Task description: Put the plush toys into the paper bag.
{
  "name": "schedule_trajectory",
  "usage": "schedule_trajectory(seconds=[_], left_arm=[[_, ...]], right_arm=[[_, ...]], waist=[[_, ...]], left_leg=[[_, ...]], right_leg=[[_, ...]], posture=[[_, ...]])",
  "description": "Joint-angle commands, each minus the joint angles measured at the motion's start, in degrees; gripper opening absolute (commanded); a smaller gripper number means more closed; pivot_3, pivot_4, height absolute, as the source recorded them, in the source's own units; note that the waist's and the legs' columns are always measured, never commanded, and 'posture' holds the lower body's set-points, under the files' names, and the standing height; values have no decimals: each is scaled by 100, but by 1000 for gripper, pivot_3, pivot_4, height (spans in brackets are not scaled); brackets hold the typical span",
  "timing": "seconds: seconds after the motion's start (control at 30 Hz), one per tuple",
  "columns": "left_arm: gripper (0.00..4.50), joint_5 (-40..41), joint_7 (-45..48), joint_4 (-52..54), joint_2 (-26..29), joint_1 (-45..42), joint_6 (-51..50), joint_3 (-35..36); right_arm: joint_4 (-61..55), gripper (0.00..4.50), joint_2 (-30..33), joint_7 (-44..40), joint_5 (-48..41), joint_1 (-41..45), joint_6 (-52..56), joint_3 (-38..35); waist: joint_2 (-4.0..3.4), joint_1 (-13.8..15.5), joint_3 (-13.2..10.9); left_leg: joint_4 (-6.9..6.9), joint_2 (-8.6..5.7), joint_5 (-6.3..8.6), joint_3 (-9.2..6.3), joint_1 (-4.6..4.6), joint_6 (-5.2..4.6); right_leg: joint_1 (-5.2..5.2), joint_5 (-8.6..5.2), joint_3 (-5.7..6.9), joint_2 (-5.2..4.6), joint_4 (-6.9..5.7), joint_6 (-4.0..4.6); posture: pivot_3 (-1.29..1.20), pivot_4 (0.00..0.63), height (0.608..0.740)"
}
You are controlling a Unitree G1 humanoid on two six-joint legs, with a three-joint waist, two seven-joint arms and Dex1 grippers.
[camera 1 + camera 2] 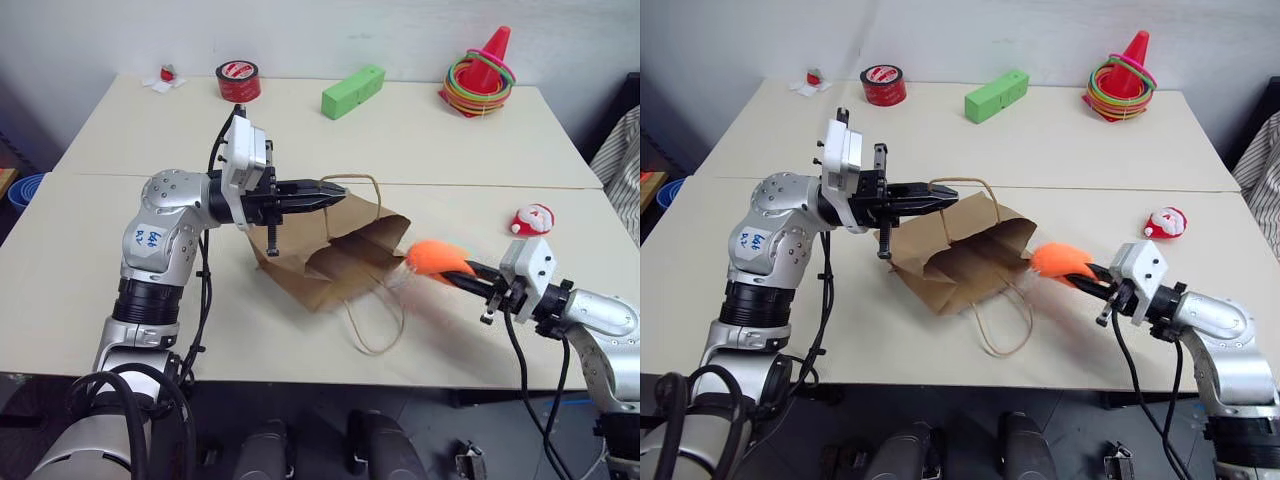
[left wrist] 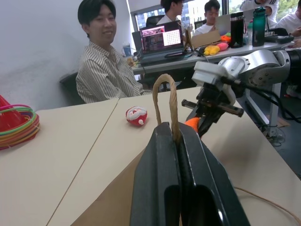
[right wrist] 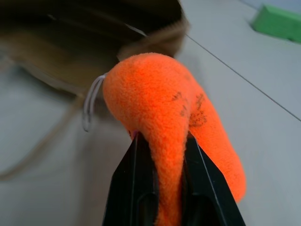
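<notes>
1. The left tool (image 1: 335,192) is pressed together on one cord handle (image 2: 165,101) of the paper bag (image 1: 330,255), and it holds the mouth of the bag up from the desk (image 1: 90,260).
2. The right tool (image 1: 1085,270) pinches the orange plush toy (image 1: 1058,260) just beside the bag's open mouth.
3. The red-and-white plush toy (image 1: 532,219) lies on the desk, apart from the bag, on the robot's right.

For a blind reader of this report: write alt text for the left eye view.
The right gripper holds an orange plush toy just outside the open mouth of a brown paper bag lying on a beige table. The left gripper pinches one bag handle, lifting it. A small Santa toy sits farther right; a red tape roll, green block and ring-toss cone stand behind.
</notes>
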State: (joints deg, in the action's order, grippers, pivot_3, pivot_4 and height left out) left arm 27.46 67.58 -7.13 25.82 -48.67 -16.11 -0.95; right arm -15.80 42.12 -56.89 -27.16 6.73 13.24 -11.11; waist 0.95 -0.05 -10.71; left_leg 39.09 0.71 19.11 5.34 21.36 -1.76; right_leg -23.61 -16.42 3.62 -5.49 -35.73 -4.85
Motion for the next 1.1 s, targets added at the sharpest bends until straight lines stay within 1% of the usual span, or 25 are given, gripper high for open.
schedule_trajectory(seconds=[0.03,0.17,0.3,0.37,0.47,0.5,0.57,0.67,0.73,0.8,0.83,0.9,0.93,1.03,1.1], left_arm=[[0,153,-5,126,-61,-137,-16,85],[0,191,11,56,-199,-219,-67,41],[0,295,132,34,-335,-291,-183,18],[0,328,192,29,-365,-309,-235,14],[0,399,339,30,-371,-315,-361,-26],[0,403,347,6,-396,-301,-356,-18],[0,361,368,-68,-431,-281,-291,-13],[0,251,359,-202,-502,-273,-131,-12],[0,194,305,-309,-559,-282,-7,-1],[0,112,306,-377,-559,-262,117,-30],[0,90,311,-396,-549,-243,158,-34],[0,84,323,-414,-519,-207,200,-17],[0,78,320,-420,-494,-184,216,-1],[0,58,300,-420,-448,-135,253,20],[0,56,285,-407,-428,-115,259,33]], right_arm=[[-991,42,5,383,-481,158,925,295],[-1187,42,-220,897,-129,717,1485,1058],[-674,42,-576,1523,539,1419,1908,1755],[-447,42,-788,1800,801,1647,2031,1962],[129,42,-1259,2185,1324,2197,1944,2336],[373,42,-1488,2098,1468,2442,1883,2671],[742,42,-1868,2084,1705,2769,1904,3112],[1316,42,-2339,2300,1984,3014,1665,3218],[1680,42,-2569,2434,2055,3057,1412,3110],[1680,779,-2529,2348,2039,2979,1349,3025],[1568,1039,-2457,2299,1996,2912,1379,2948],[1255,1799,-2218,2087,1908,2746,1400,2835],[997,2207,-2047,1857,1744,2603,1343,2691],[428,3224,-1703,1408,1337,2232,946,2226],[43,3883,-1453,1063,945,1833,693,1768]], waist=[[0,0,0],[0,2,0],[0,-1,0],[0,-3,0],[0,-8,0],[0,-10,0],[0,-42,0],[0,-59,0],[0,-44,0],[0,-3,0],[0,-2,0],[0,3,0],[0,-3,0],[0,-8,0],[0,-18,0]], left_leg=[[0,0,0,-1,-1,0],[0,0,0,-2,-2,1],[1,-2,0,0,2,1],[1,-2,0,0,4,1],[1,-2,0,2,12,2],[2,-3,0,3,13,2],[3,-3,0,4,13,2],[2,0,-2,2,13,6],[1,0,-3,4,16,6],[6,-5,-3,2,21,3],[6,-9,-3,2,22,-2],[6,-11,0,1,27,-7],[6,-12,1,0,27,-8],[4,-10,4,0,31,-9],[4,-8,4,1,30,-9]], right_leg=[[2,0,1,-1,1,0],[1,0,0,-4,3,1],[-2,0,1,-3,4,1],[-5,0,2,-3,4,1],[-12,-1,3,-2,2,2],[-12,-1,2,-2,0,2],[-13,-1,2,1,1,2],[-18,-2,3,5,-6,4],[-21,-3,3,4,-7,5],[-20,-2,6,0,-6,4],[-20,-1,7,-5,-6,3],[-20,1,7,-8,-1,-1],[-20,1,9,-9,0,-1],[-20,1,11,-6,9,-2],[-21,1,11,-4,9,-2]], posture=[[0,150,740],[0,150,740],[0,150,740],[0,150,740],[0,150,740],[0,150,740],[0,150,740],[0,150,740],[0,150,740],[0,150,740],[0,150,740],[0,150,740],[0,150,740],[0,150,740],[0,150,740]])
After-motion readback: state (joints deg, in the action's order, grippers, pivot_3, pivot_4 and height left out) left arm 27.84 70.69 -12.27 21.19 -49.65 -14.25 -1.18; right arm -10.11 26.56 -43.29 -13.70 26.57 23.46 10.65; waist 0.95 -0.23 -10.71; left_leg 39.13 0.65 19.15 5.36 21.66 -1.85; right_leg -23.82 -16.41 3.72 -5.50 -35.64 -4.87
